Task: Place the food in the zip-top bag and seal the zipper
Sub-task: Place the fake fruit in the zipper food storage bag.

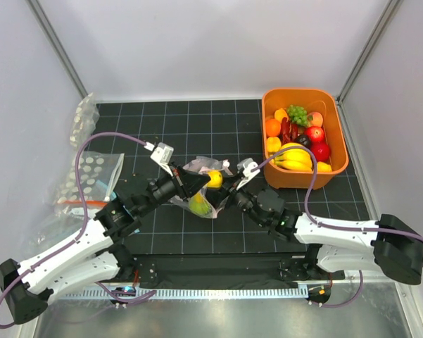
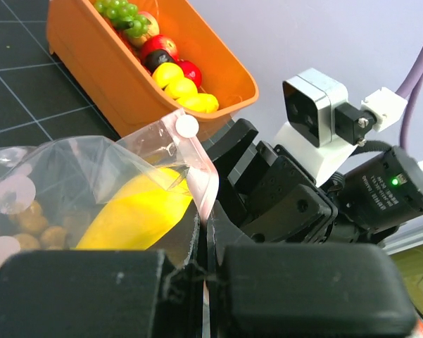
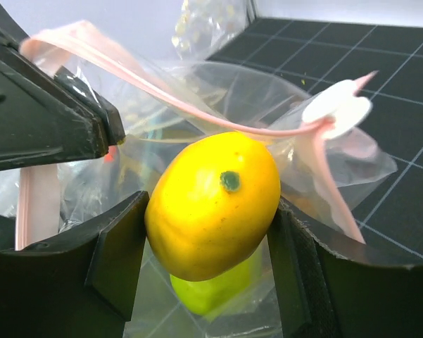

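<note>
The clear zip-top bag (image 1: 200, 184) lies mid-table, its mouth held open. My left gripper (image 1: 191, 184) is shut on the bag's pink zipper rim (image 2: 200, 179), lifting it. My right gripper (image 1: 225, 184) is shut on a yellow toy fruit (image 3: 212, 204), also seen from above (image 1: 215, 178), and holds it at the bag's mouth, just under the zipper strip (image 3: 197, 113). A green fruit (image 3: 215, 290) and a brown nut-like cluster (image 2: 24, 229) sit inside the bag. More food, bananas (image 1: 293, 158), grapes and red pieces, lies in the orange tub (image 1: 338, 144).
Other clear dotted bags (image 1: 91, 176) lie at the table's left edge, one (image 1: 83, 120) at the far left corner. The orange tub stands at the right, close behind my right arm. Grey walls enclose the mat on three sides.
</note>
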